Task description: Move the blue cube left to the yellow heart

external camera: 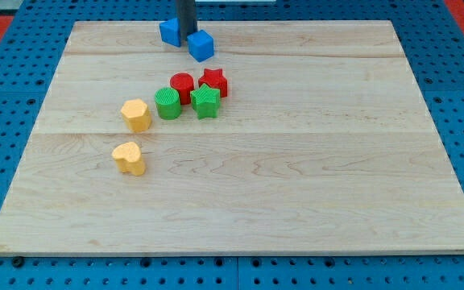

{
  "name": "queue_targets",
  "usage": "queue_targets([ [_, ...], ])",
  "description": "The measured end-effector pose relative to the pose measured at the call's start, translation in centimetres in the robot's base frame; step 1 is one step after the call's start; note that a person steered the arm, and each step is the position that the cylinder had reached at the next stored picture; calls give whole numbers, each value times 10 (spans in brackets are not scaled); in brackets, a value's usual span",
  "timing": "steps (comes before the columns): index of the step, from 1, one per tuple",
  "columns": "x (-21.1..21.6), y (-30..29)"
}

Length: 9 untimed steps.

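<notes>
- Blue is the colour that matters: the blue cube (pixel 201 45) sits near the view's top edge of the wooden table (pixel 296 185), with a second blue block (pixel 169 32) just beside it on the view's left, its shape partly hidden.
- My tip (pixel 186 36) comes down between the two blue blocks, right against the cube's upper-left side; whether it actually touches I cannot tell. There is no gripper on this rod, so nothing is held or clamped.
- The yellow heart (pixel 129 158) lies well apart, toward the view's lower left; a yellow hexagon-like block (pixel 136 115) sits above it.
- Between cube and heart stands a tight cluster: red cylinder (pixel 182 86), red star (pixel 213 82), green cylinder (pixel 167 104), green star (pixel 205 101).
- Judged step: the early approach, with the cube barely started on its way.
- The next move, I think, calls for pushing the cube down and toward the view's left, skirting the cluster on its left side and passing the yellow hexagon-like block, so that it ends just beyond the heart on the view's left.
- Risk: from this contact side a push may drive the cube straight into the red pieces.
</notes>
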<state>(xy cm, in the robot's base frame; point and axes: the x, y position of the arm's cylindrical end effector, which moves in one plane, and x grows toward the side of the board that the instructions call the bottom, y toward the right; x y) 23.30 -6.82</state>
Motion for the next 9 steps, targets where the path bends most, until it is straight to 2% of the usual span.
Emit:
queue_targets([
  [1,-7,45],
  [3,3,74],
  [4,11,50],
  [6,43,-35],
  [7,62,-44],
  [9,71,18],
])
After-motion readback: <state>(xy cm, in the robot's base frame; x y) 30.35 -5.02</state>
